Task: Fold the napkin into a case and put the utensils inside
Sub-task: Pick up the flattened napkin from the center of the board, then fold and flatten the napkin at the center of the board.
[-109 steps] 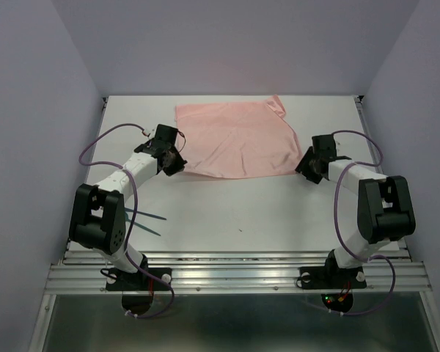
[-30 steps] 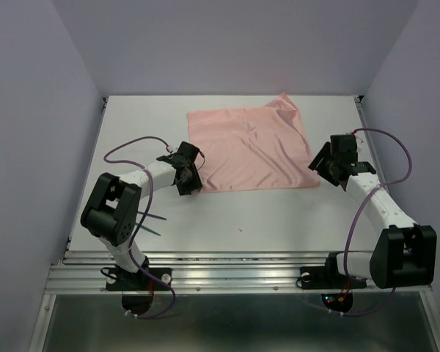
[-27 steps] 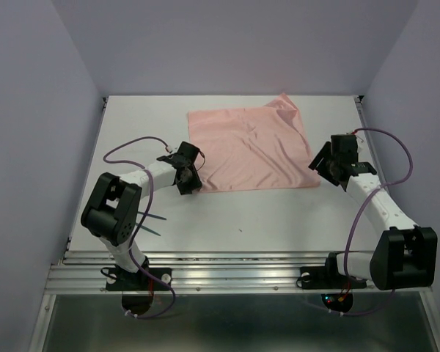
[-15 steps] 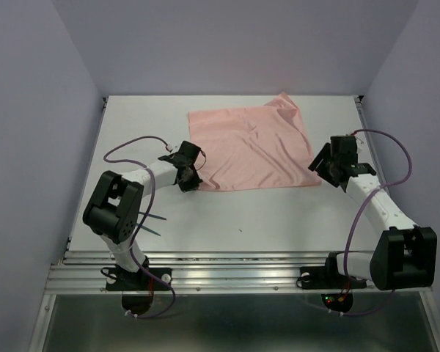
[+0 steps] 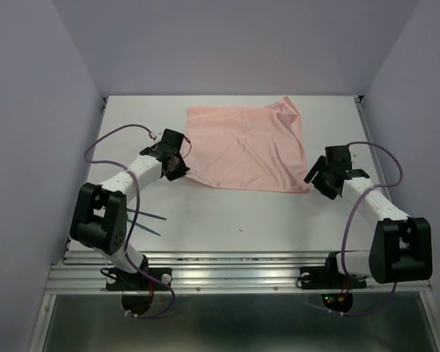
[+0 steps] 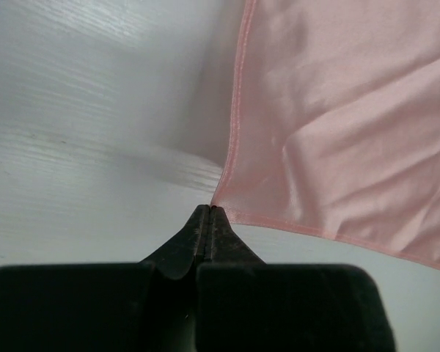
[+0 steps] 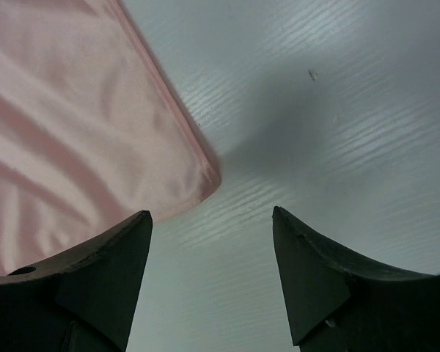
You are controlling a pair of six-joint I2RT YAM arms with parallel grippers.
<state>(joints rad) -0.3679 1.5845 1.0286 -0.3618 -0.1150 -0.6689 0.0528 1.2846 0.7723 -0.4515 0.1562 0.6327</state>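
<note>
Left fingers (image 6: pixel 183 249) pinch the flat napkin's (image 5: pixel 246 147) 7 o'clock corner, right fingers (image 7: pixel 103 271) gape beside its 5 o'clock corner, and teal utensils (image 5: pixel 152 217), half behind the left arm (image 5: pixel 125 176), point 4 o'clock.

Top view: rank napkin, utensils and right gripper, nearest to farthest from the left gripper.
1. napkin: near-left corner pinched in the left gripper.
2. utensils: left side, toward the near edge.
3. right gripper: across, at the napkin's right corner.

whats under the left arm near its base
Two thin teal utensils lie on the white table, poking out from beneath the left arm. Their other ends are hidden by it.
</note>
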